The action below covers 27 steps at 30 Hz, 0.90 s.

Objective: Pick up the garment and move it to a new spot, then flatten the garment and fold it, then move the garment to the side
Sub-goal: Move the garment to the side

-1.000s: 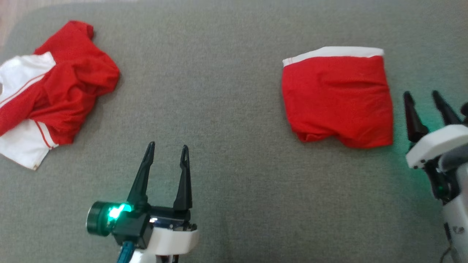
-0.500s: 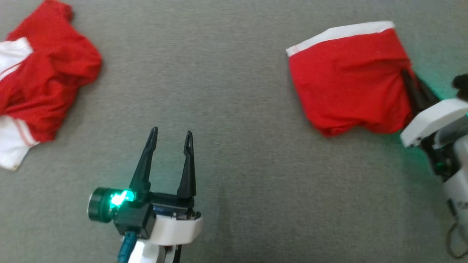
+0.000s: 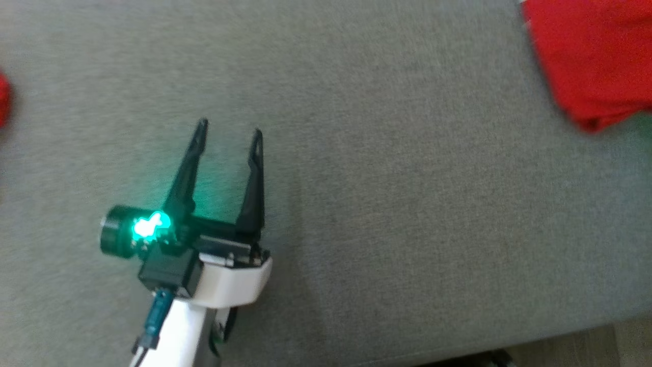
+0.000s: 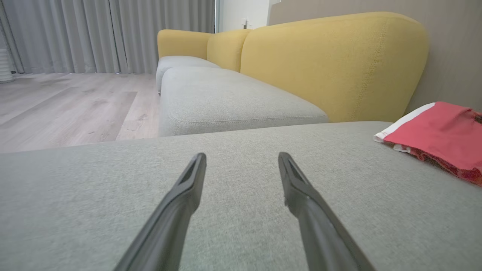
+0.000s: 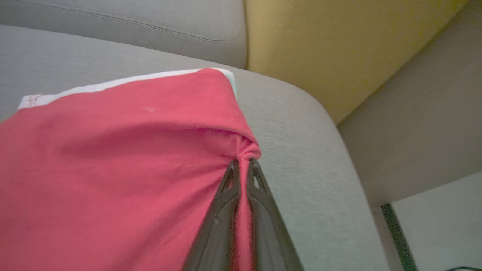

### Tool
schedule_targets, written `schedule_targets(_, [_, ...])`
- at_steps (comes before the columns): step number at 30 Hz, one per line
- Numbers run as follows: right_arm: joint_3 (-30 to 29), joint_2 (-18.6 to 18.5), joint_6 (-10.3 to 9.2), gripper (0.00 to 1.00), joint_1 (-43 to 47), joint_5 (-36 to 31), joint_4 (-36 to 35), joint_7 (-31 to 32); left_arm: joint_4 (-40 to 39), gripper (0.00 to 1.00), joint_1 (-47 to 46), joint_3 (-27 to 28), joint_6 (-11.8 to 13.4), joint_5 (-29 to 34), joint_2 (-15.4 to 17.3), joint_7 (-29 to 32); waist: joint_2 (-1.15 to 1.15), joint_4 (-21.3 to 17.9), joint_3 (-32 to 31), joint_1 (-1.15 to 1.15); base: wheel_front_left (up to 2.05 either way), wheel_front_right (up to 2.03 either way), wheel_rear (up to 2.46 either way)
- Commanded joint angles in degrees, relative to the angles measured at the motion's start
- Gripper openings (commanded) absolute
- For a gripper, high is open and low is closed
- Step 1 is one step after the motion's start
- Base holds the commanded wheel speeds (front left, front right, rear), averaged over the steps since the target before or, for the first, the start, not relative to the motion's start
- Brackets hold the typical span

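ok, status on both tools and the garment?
Left tool open, empty, over cushion. Right tool shut on garment edge, fabric bunched at tips. Other red cloth far left, apart from both.

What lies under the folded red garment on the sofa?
The grey seat cushion lies under the folded red garment. The right gripper is shut on its edge. Anything beneath the cloth itself is hidden.
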Motion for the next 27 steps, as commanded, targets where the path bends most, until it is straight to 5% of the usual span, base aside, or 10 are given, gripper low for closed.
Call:
schedule_targets(1, [-1.52, -3.66, 0.37, 0.0, 0.46, -0.74, -1.48, 0.27, -2.25, 1.0, -1.26, 2.05, -0.25, 0.75, 0.56, -0.28, 0.0, -2.82, 3.89, -0.01, 0.0, 0.0, 0.0])
schedule_targets(6, [-8.01, -6.59, 0.37, 0.0, 0.88, -4.45, -2.41, 0.86, -2.9, 1.0, -3.27, 2.62, -0.88, 1.02, 0.6, -0.28, 0.0, -3.8, 7.05, -0.01, 0.0, 0.0, 0.0])
schedule_targets(7, [-9.57, -6.63, 0.37, 0.11, 1.04, -5.4, -2.43, 0.85, -2.91, 1.0, -3.52, 2.68, -1.04, 0.89, 0.57, -0.28, 0.0, -3.88, 7.47, -0.01, 0.0, 0.0, 0.0])
schedule_targets(8, [-11.29, -6.45, 0.37, 0.69, 1.11, -6.52, -2.51, 0.58, -2.86, 1.0, -3.74, 2.77, -1.2, 0.55, 0.52, -0.28, 0.0, -3.88, 7.77, -0.01, 0.0, 0.0, 0.0])
schedule_targets(9, [-12.91, -6.04, 0.37, 1.0, 1.17, -7.83, -2.59, 0.38, -2.79, 1.0, -3.93, 2.88, -1.32, 0.28, 0.46, -0.28, 0.0, -3.89, 7.93, -0.01, 0.0, 0.0, 0.0])
schedule_targets(18, [-18.39, 3.29, 0.37, 1.0, 5.34, -14.34, -7.69, -0.25, -1.62, 1.0, -4.14, 2.37, -1.44, -0.9, -0.1, -0.28, 0.0, -1.35, 3.92, -0.01, 0.0, 0.0, 0.0])
schedule_targets(27, [-4.36, 18.31, 0.37, 1.0, 12.23, -10.52, -12.01, -8.32, 2.8, 1.0, -0.93, 3.25, -0.43, -3.9, -0.36, -0.28, 0.0, 3.08, -7.25, -0.01, 0.0, 0.0, 0.0])
